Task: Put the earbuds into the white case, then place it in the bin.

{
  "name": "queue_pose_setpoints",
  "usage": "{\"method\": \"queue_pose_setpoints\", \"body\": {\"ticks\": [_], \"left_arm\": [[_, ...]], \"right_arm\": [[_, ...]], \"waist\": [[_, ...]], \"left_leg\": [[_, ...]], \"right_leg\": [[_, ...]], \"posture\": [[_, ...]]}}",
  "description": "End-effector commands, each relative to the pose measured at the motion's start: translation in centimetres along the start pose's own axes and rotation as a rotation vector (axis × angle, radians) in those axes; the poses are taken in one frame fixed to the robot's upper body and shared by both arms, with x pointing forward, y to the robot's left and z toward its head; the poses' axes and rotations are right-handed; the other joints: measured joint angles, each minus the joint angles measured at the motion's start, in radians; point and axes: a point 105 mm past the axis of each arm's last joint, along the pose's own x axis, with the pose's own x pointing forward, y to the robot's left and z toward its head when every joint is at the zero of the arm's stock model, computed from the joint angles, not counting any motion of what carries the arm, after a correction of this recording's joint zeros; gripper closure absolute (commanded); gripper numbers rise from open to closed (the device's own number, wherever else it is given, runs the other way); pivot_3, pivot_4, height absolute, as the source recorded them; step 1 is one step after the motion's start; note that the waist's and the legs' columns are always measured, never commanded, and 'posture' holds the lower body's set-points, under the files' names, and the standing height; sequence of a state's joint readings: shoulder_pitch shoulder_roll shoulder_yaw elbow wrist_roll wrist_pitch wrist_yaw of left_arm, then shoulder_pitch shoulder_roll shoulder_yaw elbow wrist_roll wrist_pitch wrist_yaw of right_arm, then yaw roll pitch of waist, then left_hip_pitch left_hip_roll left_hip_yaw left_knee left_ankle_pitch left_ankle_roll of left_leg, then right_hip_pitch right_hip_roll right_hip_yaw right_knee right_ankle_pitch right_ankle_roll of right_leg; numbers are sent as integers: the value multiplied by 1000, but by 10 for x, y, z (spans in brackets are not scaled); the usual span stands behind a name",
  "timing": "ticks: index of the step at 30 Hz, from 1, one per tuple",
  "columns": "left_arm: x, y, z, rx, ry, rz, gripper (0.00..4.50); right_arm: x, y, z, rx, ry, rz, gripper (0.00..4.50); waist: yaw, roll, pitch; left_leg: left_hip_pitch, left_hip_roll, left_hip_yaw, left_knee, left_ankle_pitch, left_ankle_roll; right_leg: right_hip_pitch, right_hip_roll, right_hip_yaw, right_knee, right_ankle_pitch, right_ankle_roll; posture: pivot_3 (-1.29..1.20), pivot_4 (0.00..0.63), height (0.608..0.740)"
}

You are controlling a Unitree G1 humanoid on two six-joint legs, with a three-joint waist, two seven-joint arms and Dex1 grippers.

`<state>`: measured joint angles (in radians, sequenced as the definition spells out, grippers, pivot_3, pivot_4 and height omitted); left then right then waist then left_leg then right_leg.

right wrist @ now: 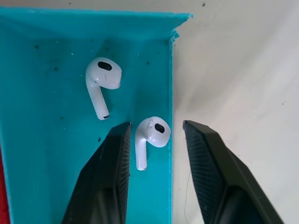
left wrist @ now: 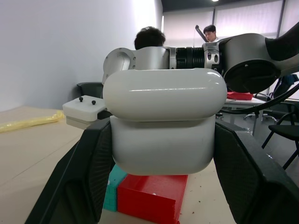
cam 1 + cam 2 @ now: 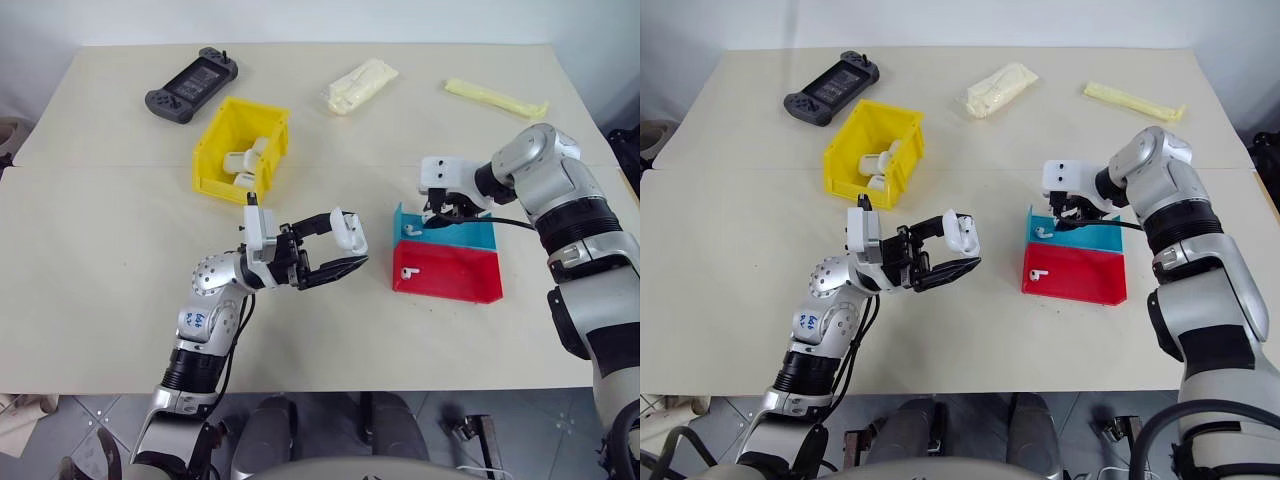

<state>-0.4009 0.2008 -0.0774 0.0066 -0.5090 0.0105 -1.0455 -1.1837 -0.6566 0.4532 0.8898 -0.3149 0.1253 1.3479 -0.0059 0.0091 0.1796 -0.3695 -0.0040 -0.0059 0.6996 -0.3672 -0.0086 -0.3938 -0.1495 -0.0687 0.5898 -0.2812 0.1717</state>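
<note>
The left claw [image 3: 335, 250] is pinching the white case [image 3: 349, 232] above the table [image 3: 100, 300], presenting it, while the right claw [image 1: 154, 140], part spread, is straddling an earbud [image 1: 150, 140] in the blue tray [image 1: 46, 163].

Glossy white earbuds [image 1: 152, 135] lie in a teal-blue tray [image 1: 46, 154]. The bin [image 3: 215, 150] is bright yellow, the neighbouring tray [image 3: 450, 280] red.

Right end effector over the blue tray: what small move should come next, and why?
Probably finish closing on the earbud. The right end effector has a finger on each side of it in the blue tray, with gaps showing, so it isn't gripped. The left end effector holds the white case, ready to receive it.
</note>
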Motion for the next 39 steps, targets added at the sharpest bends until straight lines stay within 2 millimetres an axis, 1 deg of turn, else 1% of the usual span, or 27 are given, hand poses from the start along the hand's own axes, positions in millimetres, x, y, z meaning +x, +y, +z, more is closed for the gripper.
{"method": "queue_pose_setpoints", "body": {"ticks": [1,8,10,13,16,19,22,23,26,28,30,33,35,37,39], "left_arm": [[1,-2,12,52,-30,-15,1698],[2,-1,12,54,-31,-19,1698],[2,-1,12,54,-32,-20,1698],[2,-1,13,55,-32,-20,1698],[2,0,12,54,-32,-21,1698],[2,-1,12,51,-30,-23,1698],[3,-1,12,47,-29,-27,1698],[3,-1,12,46,-29,-29,1698],[5,-1,12,43,-32,-34,1698],[7,1,13,40,-39,-35,1698],[8,3,13,38,-43,-40,1698],[10,4,14,34,-51,-46,1698],[11,5,13,18,-57,-51,1698],[14,4,10,-2,-58,-66,1698],[16,3,9,-12,-59,-78,1698]], "right_arm": [[6,6,-9,28,27,28,2544],[5,7,-13,39,38,35,2544],[5,7,-13,41,36,36,2929],[5,7,-12,46,23,32,3767],[7,5,-7,55,-6,13,3767],[5,7,-8,60,-12,21,3767],[1,6,-10,71,-27,9,3767],[-4,3,-10,57,-32,-20,3767],[-35,-12,-2,116,-151,-128,3767],[-55,-7,6,155,-277,-119,3767],[-71,2,15,184,-434,-114,3767],[-83,17,25,252,-632,-150,3767],[-90,34,37,290,-796,-140,3767],[-102,55,51,390,-1031,-94,3767],[-109,70,58,469,-1163,-59,3767]], "waist": [[0,0,0],[0,0,0],[0,0,0],[0,0,0],[-1,0,0],[-1,0,0],[-1,0,0],[-1,0,0],[4,0,0],[6,1,1],[7,1,1],[5,1,1],[6,1,1],[6,1,1],[6,1,1]], "left_leg": [[0,0,0,0,0,0],[0,0,0,0,0,0],[0,0,0,0,0,0],[0,0,0,0,0,0],[0,0,0,0,0,0],[0,0,0,0,0,0],[0,0,0,0,0,0],[0,0,0,0,0,0],[-1,0,0,0,0,0],[-1,0,0,0,0,0],[-2,0,-1,0,0,0],[-2,0,0,-1,0,0],[-1,0,0,-1,0,0],[-1,0,0,0,0,0],[-1,0,0,0,0,0]], "right_leg": [[0,0,0,0,0,0],[0,0,0,0,0,0],[0,0,0,0,0,0],[0,0,0,0,0,0],[0,0,0,0,0,0],[0,0,0,0,0,0],[0,0,0,0,0,0],[0,0,0,0,0,0],[0,0,0,0,0,0],[-1,0,0,0,0,0],[-1,0,-1,-1,0,0],[-1,0,-2,-1,0,0],[-1,0,-2,0,0,0],[-1,0,-2,1,0,0],[-1,0,-2,1,0,0]], "posture": [[0,150,740],[0,150,740],[0,150,740],[0,150,740],[0,150,740],[0,150,740],[0,150,740],[0,150,740],[0,150,740],[0,150,740],[0,150,740],[0,150,740],[0,150,740],[0,150,740],[0,150,740]]}}
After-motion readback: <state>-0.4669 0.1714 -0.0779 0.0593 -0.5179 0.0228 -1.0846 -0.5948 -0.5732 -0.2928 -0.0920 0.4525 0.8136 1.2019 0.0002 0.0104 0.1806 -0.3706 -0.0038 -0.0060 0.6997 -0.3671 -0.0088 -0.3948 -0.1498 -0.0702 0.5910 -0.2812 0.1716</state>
